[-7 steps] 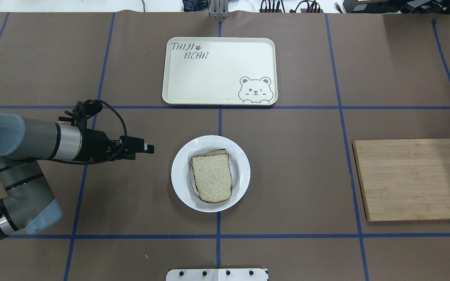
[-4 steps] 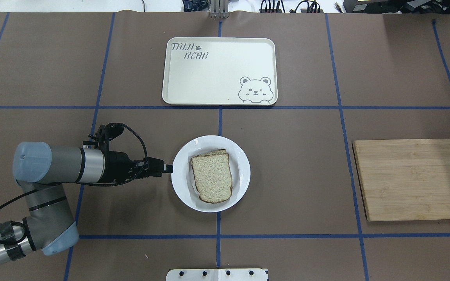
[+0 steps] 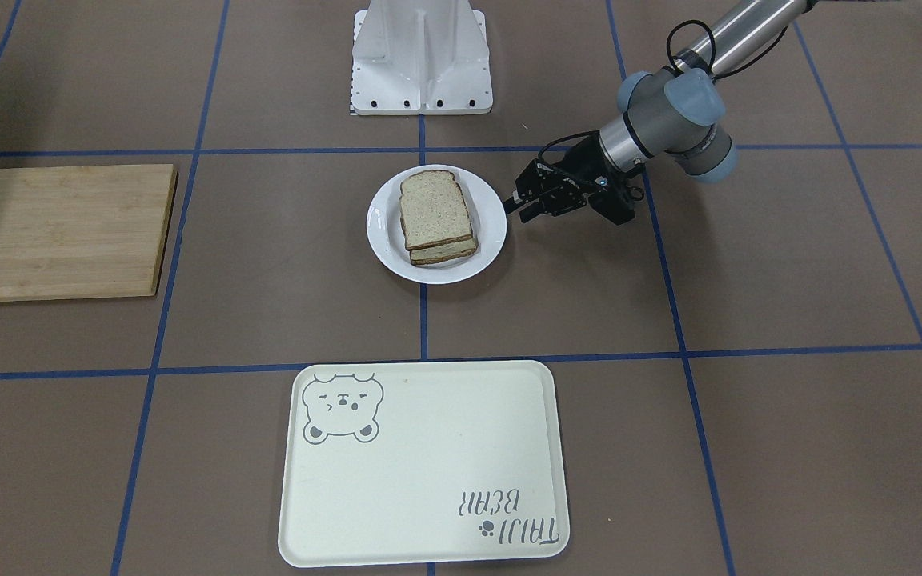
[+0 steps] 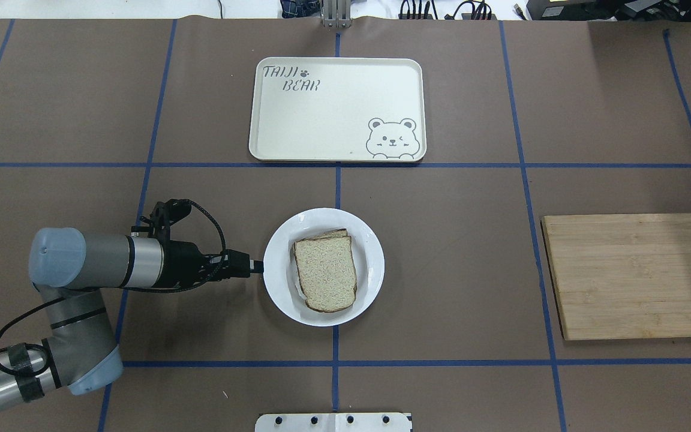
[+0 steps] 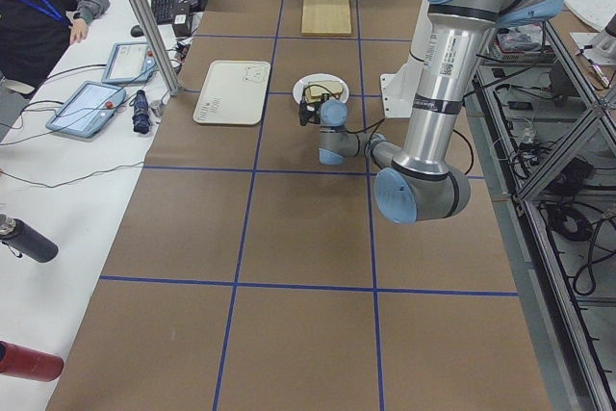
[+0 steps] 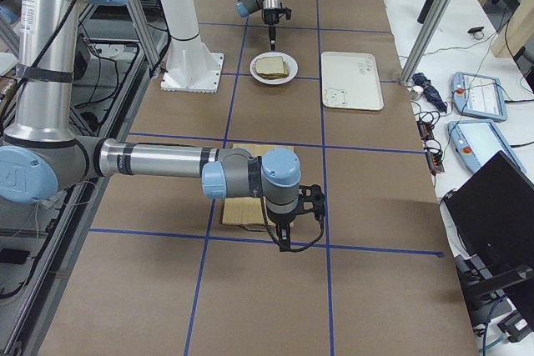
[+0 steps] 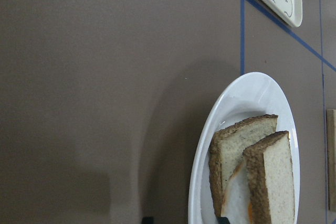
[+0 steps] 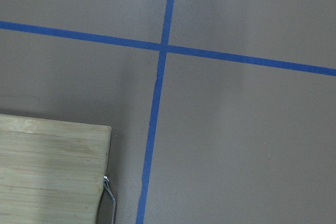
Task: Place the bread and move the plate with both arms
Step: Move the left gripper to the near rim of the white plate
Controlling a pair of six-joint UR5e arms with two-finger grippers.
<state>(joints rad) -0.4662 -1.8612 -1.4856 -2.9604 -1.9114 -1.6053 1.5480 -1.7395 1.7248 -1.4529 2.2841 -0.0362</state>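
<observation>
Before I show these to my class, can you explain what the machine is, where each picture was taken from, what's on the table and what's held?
It is a robot with two jointed arms, each ending in a two-finger gripper. One picture looks down from behind it, one faces it across the table, two look along the table from its ends, two come from wrist cameras. On the brown table lie a white plate with stacked bread, a cream tray with a bear drawing and a wooden board. The left gripper is open at the plate's rim, holding nothing. The right gripper hangs near the board; open or shut, I cannot tell.
</observation>
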